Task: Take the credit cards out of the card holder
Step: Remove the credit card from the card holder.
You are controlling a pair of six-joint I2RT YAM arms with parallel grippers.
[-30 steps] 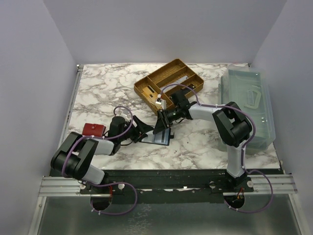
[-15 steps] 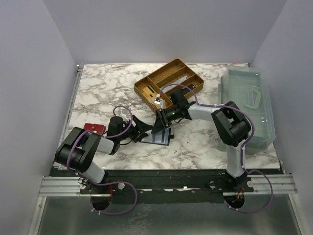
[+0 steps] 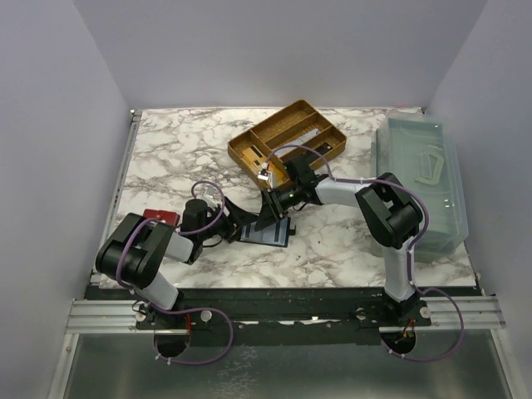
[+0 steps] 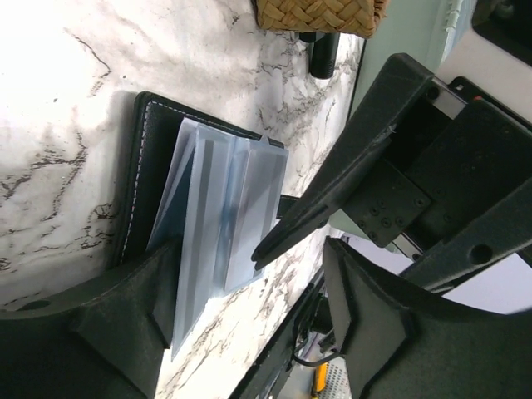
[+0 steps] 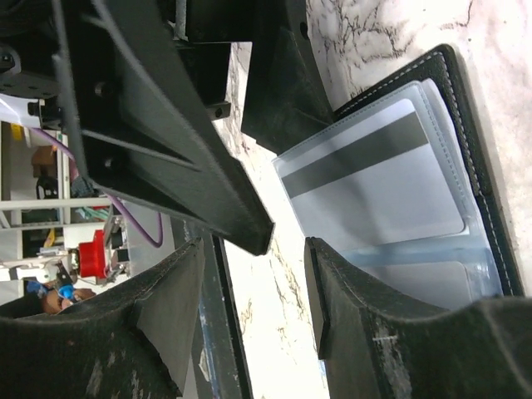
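The left gripper (image 3: 241,221) lies low on the marble table (image 3: 174,158), jaws spread wide and clamping nothing. One finger overlaps the left edge of the open black card holder (image 3: 274,235). The holder lies flat near the table's front centre, clear sleeves fanned up. The credit cards (image 5: 378,179) sit inside those sleeves (one shows a dark magnetic stripe). The right gripper (image 3: 268,214) is just beyond, jaws apart and empty, one fingertip by the sleeve edges. A small red object (image 3: 158,218) sits beside the left arm. Farther back are a woven tray (image 3: 249,154) and, to the right, a clear lidded box (image 3: 432,208).
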